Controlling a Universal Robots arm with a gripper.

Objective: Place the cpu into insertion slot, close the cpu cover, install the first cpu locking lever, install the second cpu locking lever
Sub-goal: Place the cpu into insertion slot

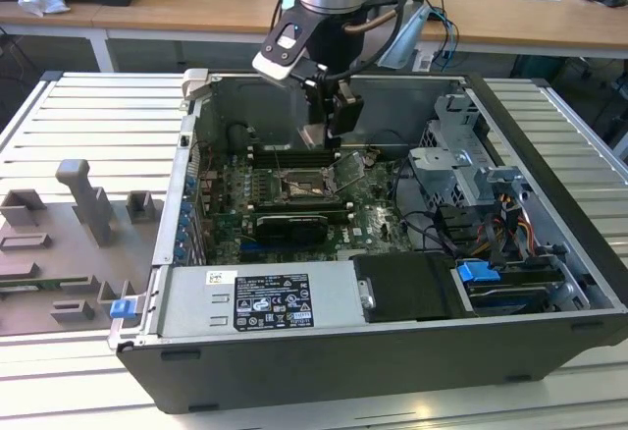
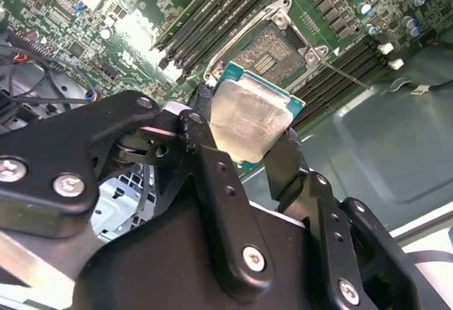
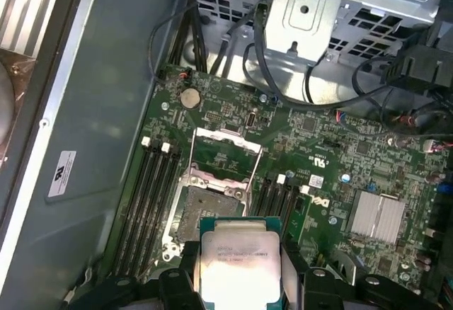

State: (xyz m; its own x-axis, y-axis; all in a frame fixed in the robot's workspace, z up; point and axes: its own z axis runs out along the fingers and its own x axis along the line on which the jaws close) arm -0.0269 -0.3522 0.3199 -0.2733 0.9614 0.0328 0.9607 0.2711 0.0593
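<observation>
Slatted grey bench (image 1: 88, 126), open dark computer case (image 1: 324, 376) | black gripper (image 2: 244, 133) clamped on silvery square cpu (image 2: 251, 112), above dark square insertion slot (image 3: 211, 214), apart | silvery cpu cover (image 3: 221, 134) raised | judgement: keep chip level, edges square.

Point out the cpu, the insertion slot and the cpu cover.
cpu (image 2: 251, 119), second wrist view, middle of its silvery metal top.
insertion slot (image 3: 211, 214), first wrist view, its dark centre.
cpu cover (image 3: 228, 135), first wrist view, a bar of its metal frame.
</observation>
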